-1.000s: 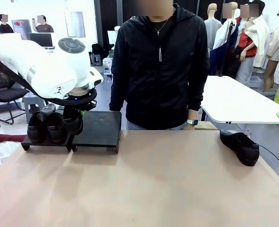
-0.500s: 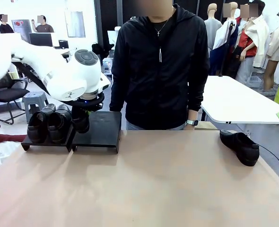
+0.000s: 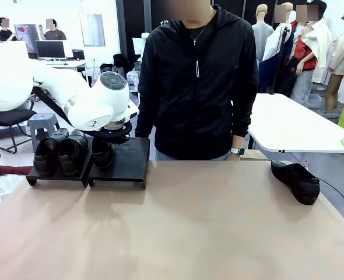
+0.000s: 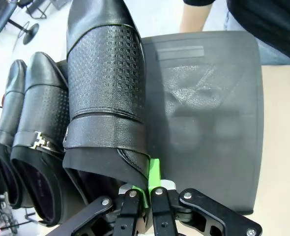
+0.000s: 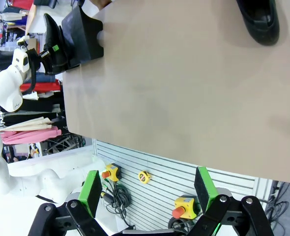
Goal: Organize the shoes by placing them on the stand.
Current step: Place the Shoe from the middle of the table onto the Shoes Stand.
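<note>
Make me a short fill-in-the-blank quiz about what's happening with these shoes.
1. The left gripper is shut on the rim of a black ____.
2. Beside it, ____ shoes already sit on the stand's left platform.
3. One more shoe lies alone on the table's ____ side in the front view.
4. The right gripper is ____ and holds nothing.

Missing words: shoe; two; right; open

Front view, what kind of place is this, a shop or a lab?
Probably a robot lab or workshop: a white robot arm at the table, computer desks behind, and more white worktables.
</note>
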Controlling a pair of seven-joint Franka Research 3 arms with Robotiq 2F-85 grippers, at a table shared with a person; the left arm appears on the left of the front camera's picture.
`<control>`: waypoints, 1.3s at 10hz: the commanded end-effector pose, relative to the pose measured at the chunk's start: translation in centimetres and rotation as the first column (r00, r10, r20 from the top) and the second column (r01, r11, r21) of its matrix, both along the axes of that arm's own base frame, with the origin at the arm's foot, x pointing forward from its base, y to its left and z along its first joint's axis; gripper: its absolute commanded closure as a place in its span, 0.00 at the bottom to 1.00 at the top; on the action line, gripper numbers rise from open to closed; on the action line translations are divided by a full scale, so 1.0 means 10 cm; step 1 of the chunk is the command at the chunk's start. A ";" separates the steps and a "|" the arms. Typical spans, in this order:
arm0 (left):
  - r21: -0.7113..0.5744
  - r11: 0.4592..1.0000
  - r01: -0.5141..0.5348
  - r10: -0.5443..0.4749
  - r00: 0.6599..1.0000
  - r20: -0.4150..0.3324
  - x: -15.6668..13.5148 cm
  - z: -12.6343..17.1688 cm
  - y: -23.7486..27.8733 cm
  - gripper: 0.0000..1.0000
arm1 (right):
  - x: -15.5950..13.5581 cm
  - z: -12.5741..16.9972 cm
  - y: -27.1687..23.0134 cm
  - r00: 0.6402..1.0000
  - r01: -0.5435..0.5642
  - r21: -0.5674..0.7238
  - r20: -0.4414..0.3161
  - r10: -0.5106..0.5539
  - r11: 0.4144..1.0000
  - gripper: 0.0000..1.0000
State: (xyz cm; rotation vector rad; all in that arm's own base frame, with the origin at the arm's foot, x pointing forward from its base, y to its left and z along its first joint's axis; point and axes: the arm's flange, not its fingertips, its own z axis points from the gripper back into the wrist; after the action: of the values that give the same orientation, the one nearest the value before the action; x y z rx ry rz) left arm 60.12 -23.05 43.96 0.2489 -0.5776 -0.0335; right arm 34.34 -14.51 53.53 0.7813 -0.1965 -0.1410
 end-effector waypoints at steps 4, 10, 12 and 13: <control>-0.029 0.999 0.025 -0.025 0.999 -0.026 0.03 0.07 0.00 0.00 | -0.01 0.01 -0.04 1.000 -0.024 -0.010 0.009 0.025 1.000 0.00; -0.060 0.962 0.267 -0.272 0.955 -0.115 -0.82 0.57 -0.03 0.00 | -0.01 0.01 -0.04 1.000 -0.024 -0.010 0.009 0.025 1.000 0.00; -0.130 0.903 0.409 -0.427 0.890 -0.160 -1.59 0.84 0.05 0.00 | -0.01 0.01 -0.04 1.000 -0.024 -0.010 0.009 0.025 1.000 0.00; -0.167 0.870 0.464 -0.486 0.864 -0.133 -1.90 0.92 0.15 0.00 | -0.01 0.01 -0.04 1.000 -0.024 -0.010 0.009 0.025 1.000 0.00</control>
State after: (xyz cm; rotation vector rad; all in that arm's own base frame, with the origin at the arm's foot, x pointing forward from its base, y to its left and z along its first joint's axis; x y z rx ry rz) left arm 44.23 -25.16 51.68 0.0204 -0.4747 -0.4357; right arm 34.35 -14.48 53.50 0.7815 -0.1940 -0.1402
